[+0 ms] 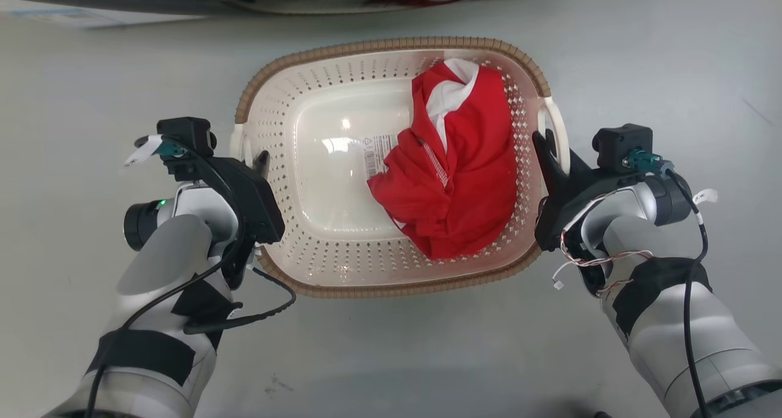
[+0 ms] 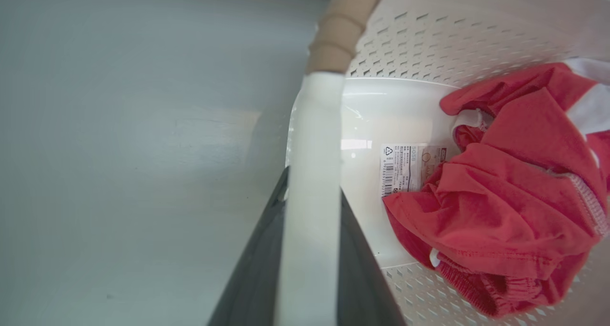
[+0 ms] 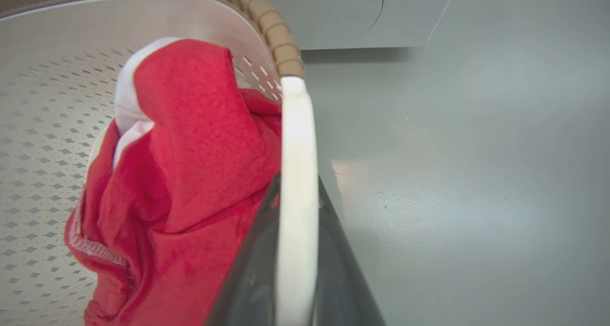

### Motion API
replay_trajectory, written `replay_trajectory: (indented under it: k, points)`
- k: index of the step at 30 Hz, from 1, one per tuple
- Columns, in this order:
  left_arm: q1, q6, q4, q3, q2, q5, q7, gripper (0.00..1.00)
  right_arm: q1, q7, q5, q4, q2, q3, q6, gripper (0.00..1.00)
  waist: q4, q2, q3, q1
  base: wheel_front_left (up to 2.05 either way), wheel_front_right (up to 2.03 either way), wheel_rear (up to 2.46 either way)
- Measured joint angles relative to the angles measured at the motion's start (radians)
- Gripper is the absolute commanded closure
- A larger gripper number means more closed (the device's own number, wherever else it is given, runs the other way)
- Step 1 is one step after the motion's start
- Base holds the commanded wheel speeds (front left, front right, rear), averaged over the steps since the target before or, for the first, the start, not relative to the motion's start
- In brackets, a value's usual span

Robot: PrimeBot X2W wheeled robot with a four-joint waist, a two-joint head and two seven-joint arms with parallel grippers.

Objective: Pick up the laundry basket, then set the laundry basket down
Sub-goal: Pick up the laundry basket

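Smooth grey floor (image 1: 73, 69) all around. At left: left gripper (image 1: 261, 161) clamped on white left handle (image 2: 312, 149) of laundry basket (image 1: 342, 247), one dark finger either side. Centred between both arms, red-and-white garment (image 1: 464, 186) inside. Resting on or lifted off floor: cannot tell. At right: right gripper (image 1: 547, 143) clamped likewise on right handle (image 3: 296, 173).

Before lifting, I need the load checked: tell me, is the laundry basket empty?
No, a red and white garment lies inside the laundry basket.
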Motion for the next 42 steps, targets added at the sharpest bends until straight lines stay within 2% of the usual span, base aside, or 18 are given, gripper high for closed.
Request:
replay_trajectory:
  k: [16, 42]
  points:
    - [0.08, -0.008, 0.043, 0.009, -0.018, -0.06, 0.079, 1.0, 0.078, 0.037, 0.039, 0.061, 0.013, 0.015, 0.011, 1.0, 0.014, 0.0, -0.189, -0.0001, 0.0, 0.0, 0.0]
    - [0.283, -0.01, 0.071, 0.002, -0.031, -0.111, 0.232, 1.0, 0.291, 0.178, 0.14, 0.085, 0.026, 0.064, 0.013, 1.0, 0.016, -0.0002, -0.562, -0.0002, 0.0, 0.0, 0.0]
